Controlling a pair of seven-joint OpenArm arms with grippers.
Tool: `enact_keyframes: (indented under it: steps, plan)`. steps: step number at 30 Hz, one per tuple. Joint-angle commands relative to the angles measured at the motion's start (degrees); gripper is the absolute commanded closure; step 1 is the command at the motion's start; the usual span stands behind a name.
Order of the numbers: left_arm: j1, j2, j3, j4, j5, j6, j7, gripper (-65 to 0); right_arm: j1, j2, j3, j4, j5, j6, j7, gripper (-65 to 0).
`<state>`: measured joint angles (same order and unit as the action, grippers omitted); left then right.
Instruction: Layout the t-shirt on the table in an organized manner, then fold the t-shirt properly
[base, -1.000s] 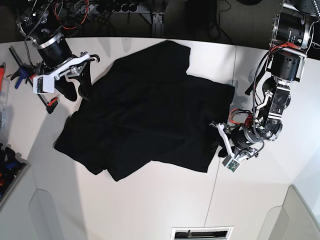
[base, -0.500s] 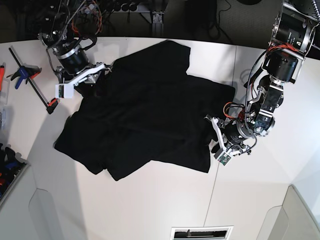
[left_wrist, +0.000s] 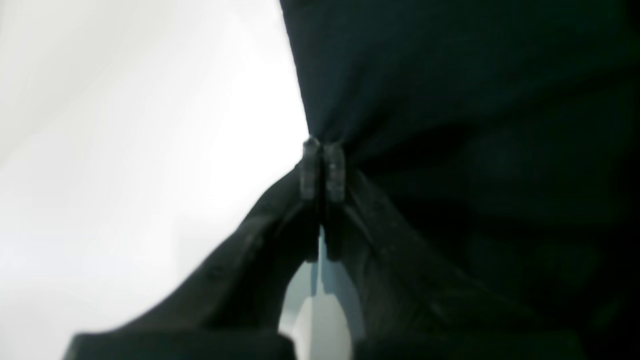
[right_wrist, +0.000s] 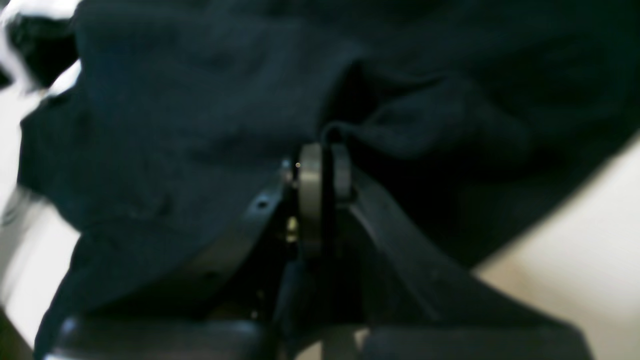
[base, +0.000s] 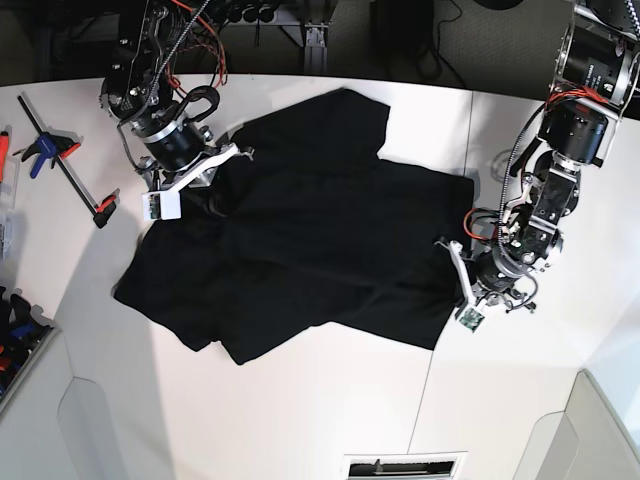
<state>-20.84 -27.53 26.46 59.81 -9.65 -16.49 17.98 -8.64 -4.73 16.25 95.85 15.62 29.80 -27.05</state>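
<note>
Both grippers, left (left_wrist: 323, 167) and right (right_wrist: 322, 172), are pinching shirt (base: 300, 230) edges, fingers together; thin bites risking slippage when pulling.

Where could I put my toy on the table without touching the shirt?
The widest bare patch of the table is the near side, below the t-shirt's bottom edge. There is also free room beyond the left pincer, toward the table's right edge. It is crowded by the right pincer and the clamps at the far left.
</note>
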Motion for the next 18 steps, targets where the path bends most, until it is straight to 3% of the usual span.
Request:
enact_keyframes:
  steps: [1,3,8,13,16,18]
  plan:
    - [-0.9,-1.8,-0.4,0.1,0.7,0.7,2.2,0.0,0.9,0.2,0.8,2.2,1.5,0.4,1.5,0.0]
    - [-0.9,-4.0,-0.4,0.0,0.7,1.2,3.8,0.0,0.8,0.2,2.4,4.5,2.3,0.4,1.3,0.0]
    - [-0.9,-10.0,-0.4,-0.7,0.7,6.4,4.6,0.0,0.8,0.2,7.0,11.3,5.9,0.5,-2.2,0.0]
    - [-0.5,-14.8,-2.1,-0.7,0.2,9.1,9.8,0.0,0.3,0.3,10.1,15.3,7.8,0.5,-6.6,0.0]
    - [1.3,-16.5,-5.5,0.0,-3.2,7.4,13.6,0.0,0.2,0.3,11.0,15.7,7.8,0.4,-9.1,0.0]
    - [3.6,-17.2,-9.1,0.9,-9.0,3.4,15.8,0.0,0.0,0.3,11.7,15.7,7.8,0.4,-9.7,-0.3]
